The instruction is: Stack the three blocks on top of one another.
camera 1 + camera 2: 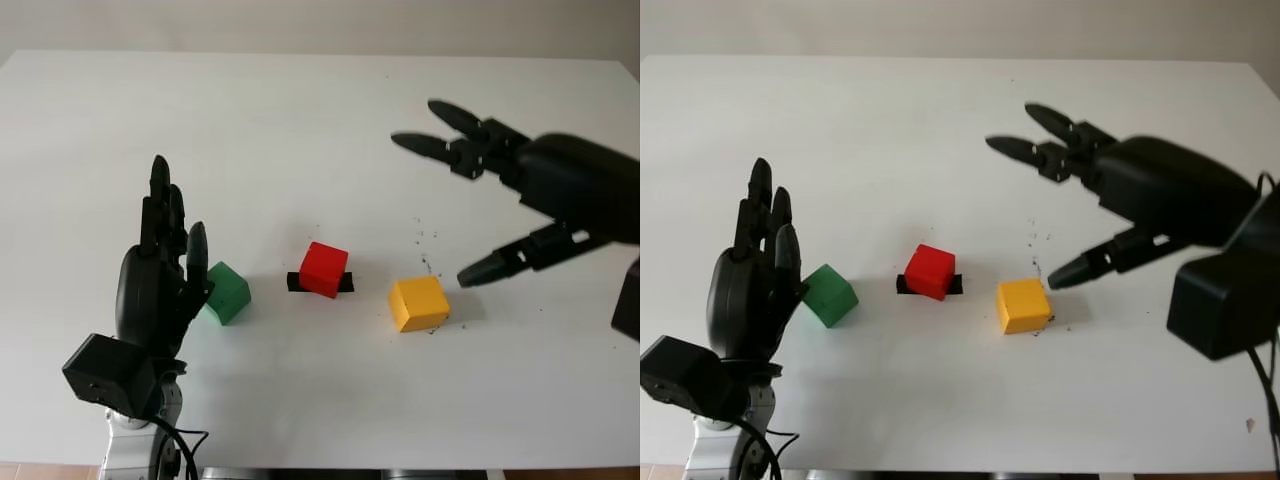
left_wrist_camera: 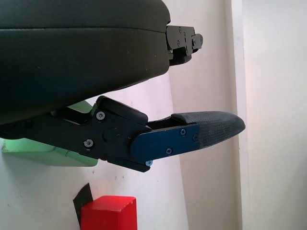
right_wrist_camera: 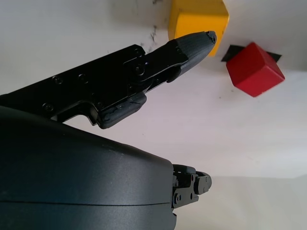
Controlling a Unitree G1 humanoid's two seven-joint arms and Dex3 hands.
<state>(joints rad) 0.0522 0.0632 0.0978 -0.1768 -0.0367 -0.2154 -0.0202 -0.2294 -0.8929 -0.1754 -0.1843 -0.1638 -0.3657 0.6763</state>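
Three blocks in a loose row across the middle of the white bench (image 1: 300, 120), none stacked, all apart from one another: green block (image 1: 226, 292) on the left, red block (image 1: 324, 269) in the centre, yellow block (image 1: 418, 303) on the right. Red block sitting on a strip of black tape (image 1: 345, 284), turned at an angle to it, with the tape's ends poking out on either side. Left hand (image 1: 160, 270) upright just beside the green block, palm turned toward it, open and holding nothing; whether palm and block actually touch not clear from the head views. Right hand (image 1: 500, 200) raised above the bench to the right of the yellow block, open and empty, two fingers reaching out over bare bench behind the row, the thumb pointing down toward the yellow block's far right side, its tip close but apart. A scatter of small dark specks (image 1: 428, 240) on the bench near the yellow block. From the left wrist, the green block (image 2: 43, 155) seen pale and close behind the thumb (image 2: 192, 136), largely hidden by the hand's shell, with the red block (image 2: 108, 213) and a corner of the tape beyond. From the right wrist, the thumb's tip (image 3: 194, 45) lying in front of the yellow block (image 3: 197, 19), the red block (image 3: 254, 69) a little farther off on its tape.
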